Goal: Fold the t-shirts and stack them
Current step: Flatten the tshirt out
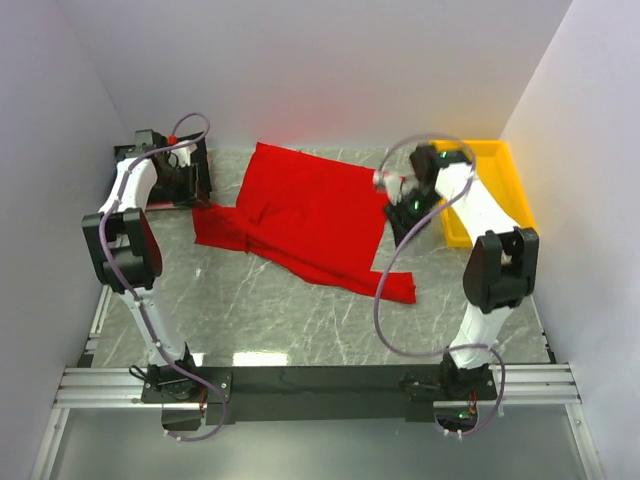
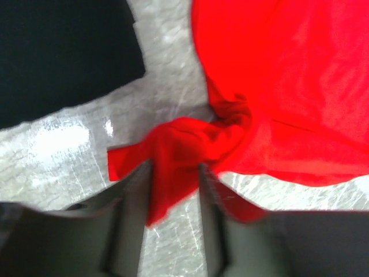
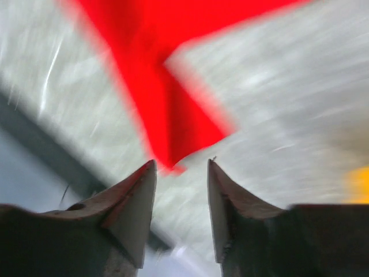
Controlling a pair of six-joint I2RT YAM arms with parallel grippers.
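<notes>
The red t-shirt [image 1: 310, 215] lies spread and rumpled across the middle of the table. My left gripper [image 1: 200, 203] hangs over its left sleeve. In the left wrist view the jaws [image 2: 174, 167] stand apart, with a bunched fold of the red t-shirt [image 2: 288, 86] lying loose between them. A black t-shirt [image 2: 63, 52] lies just beyond, at the far left. My right gripper [image 1: 398, 232] is at the shirt's right edge. Its wrist view is blurred: the jaws [image 3: 181, 163] are open and empty, above the table, with a corner of the red t-shirt [image 3: 167, 98] ahead of the tips.
A yellow tray [image 1: 515, 185] stands at the back right, close behind the right arm, and shows as a yellow blur [image 3: 360, 184] in the right wrist view. White walls close in the table on the left, back and right. The arms' mounting rail [image 1: 320, 385] runs along the near edge.
</notes>
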